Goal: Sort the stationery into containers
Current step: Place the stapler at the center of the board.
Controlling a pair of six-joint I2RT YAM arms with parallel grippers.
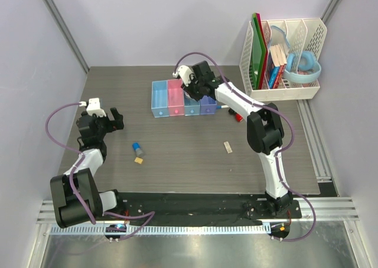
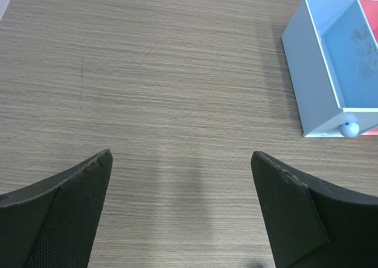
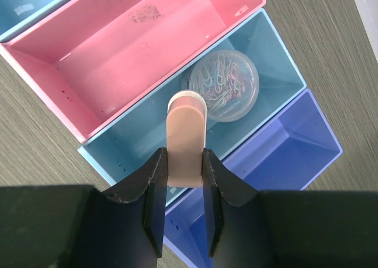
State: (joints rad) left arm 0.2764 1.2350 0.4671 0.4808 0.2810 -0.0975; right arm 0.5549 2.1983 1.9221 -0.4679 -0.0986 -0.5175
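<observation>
Gripping a beige eraser (image 3: 186,135) upright in the right pincer (image 3: 186,162), jaws closed on its two sides. Hanging straight over the second light-blue bin (image 3: 136,144) of the containers (image 1: 183,100), with a round clear box of paper clips (image 3: 224,85) in that bin just ahead of the tips. Flanked by the pink bin (image 3: 118,49) on one side and the violet-blue bin (image 3: 283,150) on the other, both without items as far as shown. Holding the left pincer (image 2: 181,162) wide open on nothing above bare table (image 2: 147,73), with the first light-blue bin (image 2: 313,79) ahead to its right.

Judged early in the sort: one eraser poised for release, and more to fetch. Near the left pincer, a blue-capped cylinder (image 1: 137,146) and a tiny yellow piece (image 1: 139,160). Behind the right pincer, a small beige piece (image 1: 227,147) and a red-black piece (image 1: 238,117).

Seen from the right wrist alone: the grip and the clips. Seen from above alone: the loose pieces
</observation>
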